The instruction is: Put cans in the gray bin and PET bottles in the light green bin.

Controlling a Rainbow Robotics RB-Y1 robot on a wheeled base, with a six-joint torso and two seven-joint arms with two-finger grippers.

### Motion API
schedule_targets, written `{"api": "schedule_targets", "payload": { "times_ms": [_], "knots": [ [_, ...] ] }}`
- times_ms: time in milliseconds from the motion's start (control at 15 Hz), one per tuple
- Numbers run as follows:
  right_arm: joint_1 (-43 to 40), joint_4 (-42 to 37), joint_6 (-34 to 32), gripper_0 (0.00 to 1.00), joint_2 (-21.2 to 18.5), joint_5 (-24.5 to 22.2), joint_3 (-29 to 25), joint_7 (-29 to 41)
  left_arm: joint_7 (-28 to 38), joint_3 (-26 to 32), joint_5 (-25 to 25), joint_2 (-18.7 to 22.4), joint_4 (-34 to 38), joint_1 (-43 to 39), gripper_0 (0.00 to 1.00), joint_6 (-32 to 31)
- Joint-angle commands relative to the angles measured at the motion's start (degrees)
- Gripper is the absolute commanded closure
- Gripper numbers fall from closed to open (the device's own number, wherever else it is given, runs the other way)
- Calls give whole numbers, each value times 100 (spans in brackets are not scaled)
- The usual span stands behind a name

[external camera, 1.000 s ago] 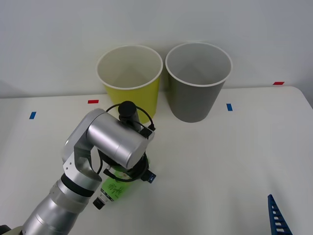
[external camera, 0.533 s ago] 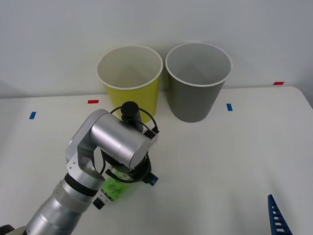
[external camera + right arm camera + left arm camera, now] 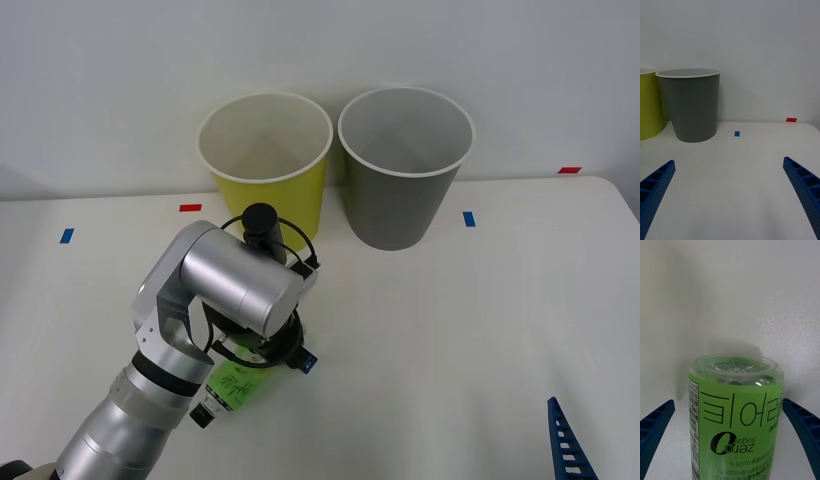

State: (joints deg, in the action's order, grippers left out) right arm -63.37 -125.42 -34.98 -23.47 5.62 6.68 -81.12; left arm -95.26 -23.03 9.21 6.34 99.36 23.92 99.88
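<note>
The green-labelled PET bottle (image 3: pixel 232 383) lies on its side on the white worktop (image 3: pixel 450 330), well in front of the light green bin (image 3: pixel 266 165) and a little to that bin's left, its black cap (image 3: pixel 201 414) pointing toward the robot. The left gripper (image 3: pixel 730 435) hangs directly over the bottle, and the silver left arm (image 3: pixel 215 290) hides much of it from the front. In the left wrist view the two blue fingers (image 3: pixel 655 431) stand wide apart on either side of the bottle (image 3: pixel 735 416), neither one touching the label; the bottle's clear base is turned partly toward the camera.

The gray bin (image 3: pixel 404 165) stands upright just beside the light green bin, on its right, both at the back of the worktop against the wall. Small blue and red tape marks lie on the worktop near the bins.

The right gripper (image 3: pixel 730 195) waits raised at the near right, far from the light green bin, fingers (image 3: pixel 801 183) spread open with nothing between them, facing the gray bin (image 3: pixel 690 105).
</note>
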Motion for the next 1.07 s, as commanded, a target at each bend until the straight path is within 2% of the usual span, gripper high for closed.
{"api": "schedule_targets", "payload": {
  "times_ms": [67, 267, 333, 400, 467, 533, 600, 867, 1067],
  "knots": [
    [0, 0, 0, 0, 0, 0, 0, 0, -10, 0, -24, -10, -4, -1, 12, -3],
    [0, 0, 0, 0, 0, 0, 0, 0, -45, -8, -24, -10, -22, -1, 15, -12],
    [0, 0, 0, 0, 0, 0, 0, 0, -45, 0, -33, -10, -22, -1, 30, -56],
    [0, 0, 0, 0, 0, 0, 0, 0, -36, 0, -51, -10, -13, -1, 50, -91],
    [0, 0, 0, 0, 0, 0, 0, 0, -54, -8, -42, -10, -13, -1, 87, -126],
    [0, 0, 0, 0, 0, 0, 0, 0, -63, -8, -42, -19, -22, -1, 96, -144],
    [0, 0, 0, 0, 0, 0, 0, 0, -80, -8, -51, -19, -22, -1, 100, -153],
    [0, 0, 0, 0, 0, 0, 0, 0, 34, -228, -59, 69, -13, -1, 100, -469],
    [0, 0, 0, 0, 0, 0, 0, 0, 148, -439, -42, 227, 277, -36, 100, -513]
  ]
}}
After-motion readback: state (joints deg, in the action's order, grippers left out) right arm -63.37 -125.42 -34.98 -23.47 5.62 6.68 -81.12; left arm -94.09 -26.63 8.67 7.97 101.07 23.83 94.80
